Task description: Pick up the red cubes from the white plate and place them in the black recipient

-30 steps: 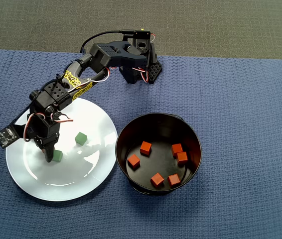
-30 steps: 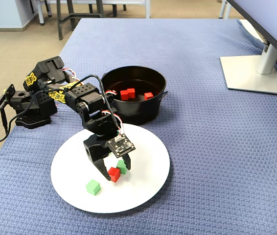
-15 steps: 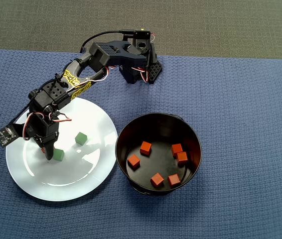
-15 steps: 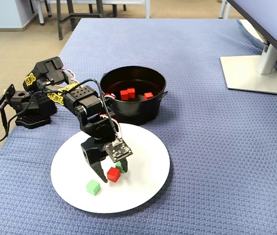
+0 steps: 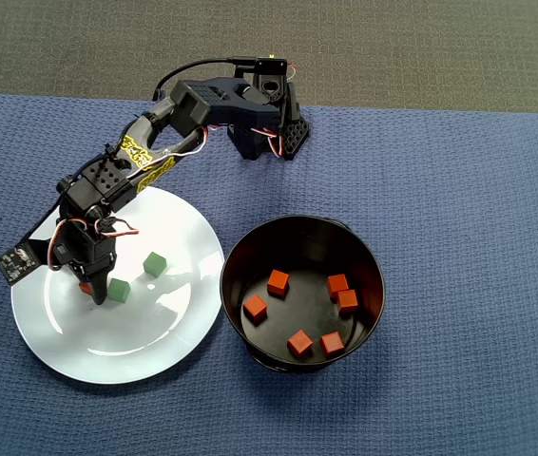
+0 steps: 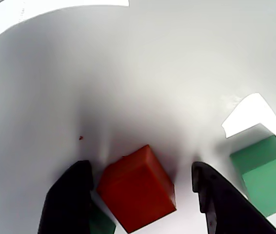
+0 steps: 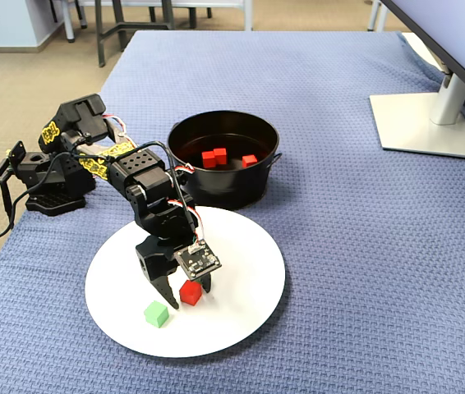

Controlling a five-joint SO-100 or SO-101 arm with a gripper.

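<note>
Gripper [image 7: 185, 295] has lowered slightly since earlier; jaws open, straddling red cube [image 6: 137, 188]. Bowl [image 5: 369, 261] holds six red cubes; plate, green ones.

The claw [image 7: 185, 292] has shifted — its fingers now straddle the red cube [image 7: 190, 292].

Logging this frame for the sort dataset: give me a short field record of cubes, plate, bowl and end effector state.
end effector: open, lowered onto the white plate, jaws straddling one red cube, not yet closed on it
red cubes on plate: one visible
red cubes in black bowl: six, seen in the overhead view
green cubes on plate: two in the overhead view; the wrist view hints at another behind a finger
cube held: none
</note>
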